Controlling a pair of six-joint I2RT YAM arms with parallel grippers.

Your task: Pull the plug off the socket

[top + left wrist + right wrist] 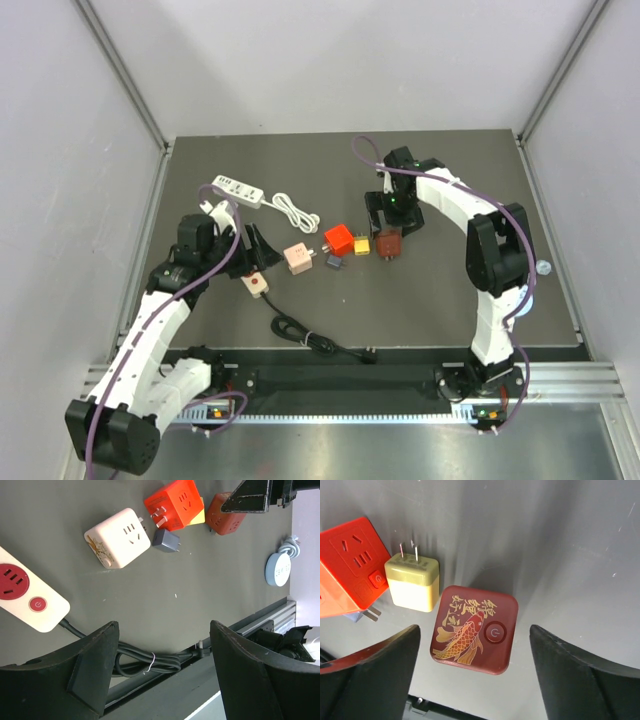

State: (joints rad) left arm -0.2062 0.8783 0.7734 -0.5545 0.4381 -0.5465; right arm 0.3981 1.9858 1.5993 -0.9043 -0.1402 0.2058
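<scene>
A dark red socket cube (475, 629) with a gold koi and a power button lies on the dark table, also seen in the top view (388, 243). A yellow plug (413, 581) lies just to its left with its two prongs bare, touching no socket; it also shows in the top view (361, 245). A bright red socket cube (350, 565) lies left of that (339, 239). My right gripper (475, 680) is open, its jaws wide on either side of the dark red cube and not touching it (392, 212). My left gripper (165, 670) is open and empty (255, 250).
A pink socket cube (298, 257) and a small grey plug (334, 263) lie mid-table. A cream strip end with a red socket (25, 592) trails a bundled black cord (150, 660) near the front rail. A white power strip (236, 189) and white cord (295, 212) lie at the back left.
</scene>
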